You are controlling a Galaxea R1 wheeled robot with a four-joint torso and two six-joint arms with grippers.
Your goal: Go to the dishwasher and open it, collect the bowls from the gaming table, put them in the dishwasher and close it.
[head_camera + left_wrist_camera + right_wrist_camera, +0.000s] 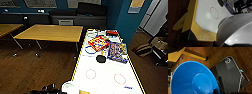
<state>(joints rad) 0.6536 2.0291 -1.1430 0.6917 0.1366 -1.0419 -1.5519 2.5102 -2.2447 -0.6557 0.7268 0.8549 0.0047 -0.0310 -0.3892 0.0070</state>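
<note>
1. We stand at the near end of the gaming table (105, 75), with the dishwasher nowhere near.
2. A blue bowl (193, 79) sits close under our right wrist, apparently carried; whether the fingers clamp it, we cannot tell.
3. The black bowl (101, 59) lies on the table beside the game boxes (117, 52); we judge it not yet collected.
4. For the left pincer we cannot tell either.

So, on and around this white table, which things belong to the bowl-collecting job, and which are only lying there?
Belong to the job:
- gaming table
- black bowl
- blue bowl, large in the right wrist view

Only lying about:
- red game box
- blue game box
- blue ring
- wooden table
</note>
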